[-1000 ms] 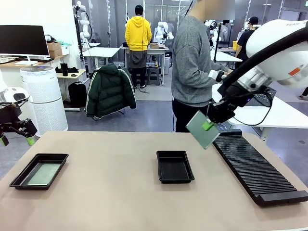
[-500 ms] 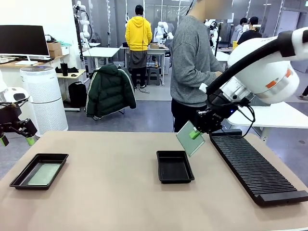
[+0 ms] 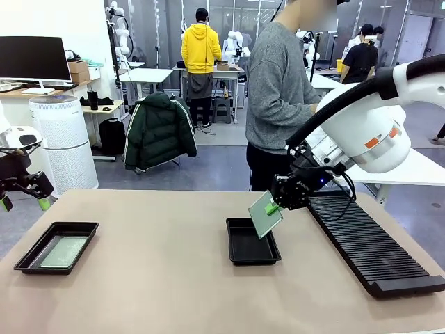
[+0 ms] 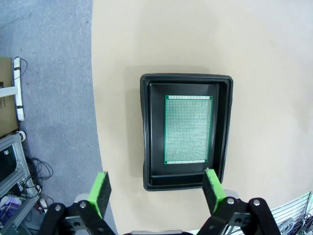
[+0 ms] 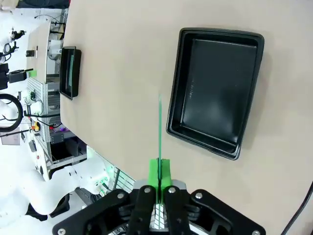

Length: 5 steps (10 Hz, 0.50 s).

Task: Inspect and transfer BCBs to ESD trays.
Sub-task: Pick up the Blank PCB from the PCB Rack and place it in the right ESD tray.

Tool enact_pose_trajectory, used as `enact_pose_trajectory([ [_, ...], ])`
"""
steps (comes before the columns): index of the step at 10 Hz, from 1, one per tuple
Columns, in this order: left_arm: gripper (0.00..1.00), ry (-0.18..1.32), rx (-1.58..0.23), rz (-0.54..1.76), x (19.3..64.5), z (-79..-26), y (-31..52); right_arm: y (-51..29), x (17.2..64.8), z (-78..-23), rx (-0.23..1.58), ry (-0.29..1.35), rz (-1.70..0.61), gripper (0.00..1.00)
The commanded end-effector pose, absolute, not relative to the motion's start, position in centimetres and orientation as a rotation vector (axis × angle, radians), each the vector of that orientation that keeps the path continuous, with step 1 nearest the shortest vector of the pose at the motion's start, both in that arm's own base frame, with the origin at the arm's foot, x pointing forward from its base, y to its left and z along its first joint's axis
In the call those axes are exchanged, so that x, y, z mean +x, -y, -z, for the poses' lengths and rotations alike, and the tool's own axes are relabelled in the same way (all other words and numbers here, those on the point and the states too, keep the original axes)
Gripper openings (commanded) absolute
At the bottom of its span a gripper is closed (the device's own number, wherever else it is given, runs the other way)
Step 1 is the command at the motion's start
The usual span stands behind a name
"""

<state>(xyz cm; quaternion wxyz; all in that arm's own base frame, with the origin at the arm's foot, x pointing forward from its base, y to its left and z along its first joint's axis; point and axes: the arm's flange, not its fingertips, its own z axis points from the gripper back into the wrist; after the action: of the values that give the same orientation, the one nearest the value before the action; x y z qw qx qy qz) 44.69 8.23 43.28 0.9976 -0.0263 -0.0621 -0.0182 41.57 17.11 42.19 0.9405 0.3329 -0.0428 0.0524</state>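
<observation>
My right gripper (image 3: 272, 207) is shut on a green BCB (image 3: 265, 214), held tilted just above the far right edge of the middle ESD tray (image 3: 252, 241). In the right wrist view the BCB (image 5: 159, 128) shows edge-on between the shut green pads (image 5: 155, 174), with the tray (image 5: 215, 90) bare beside it. A second BCB (image 4: 188, 129) lies flat in the left ESD tray (image 4: 147, 132), which sits at the table's left (image 3: 29, 256). My left gripper (image 4: 155, 191) hangs open well above that tray, off the table's left edge (image 3: 24, 196).
A long black ribbed rack (image 3: 368, 243) runs along the table's right side. A person in a grey sweater (image 3: 278, 90) stands at the far side, behind my right arm. Bare tabletop (image 3: 160, 278) lies between the two trays.
My right gripper has carried the BCB left and down, from above the rack's far end to the middle tray's edge. The left gripper has not moved.
</observation>
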Motion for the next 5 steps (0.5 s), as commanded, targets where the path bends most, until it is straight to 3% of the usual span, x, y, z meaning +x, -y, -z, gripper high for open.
enact_pose_trajectory([
  [1,1.00,0.132,-0.051,0.038,44.62,-43.12,-8.31,-17.82,40.98,-41.80,0.715,0.119,-0.110,0.02],
  [5,1.00,0.132,-0.051,0.038,44.62,-43.12,-8.31,-17.11,41.57,-42.19,0.679,0.087,-0.107,0.02],
])
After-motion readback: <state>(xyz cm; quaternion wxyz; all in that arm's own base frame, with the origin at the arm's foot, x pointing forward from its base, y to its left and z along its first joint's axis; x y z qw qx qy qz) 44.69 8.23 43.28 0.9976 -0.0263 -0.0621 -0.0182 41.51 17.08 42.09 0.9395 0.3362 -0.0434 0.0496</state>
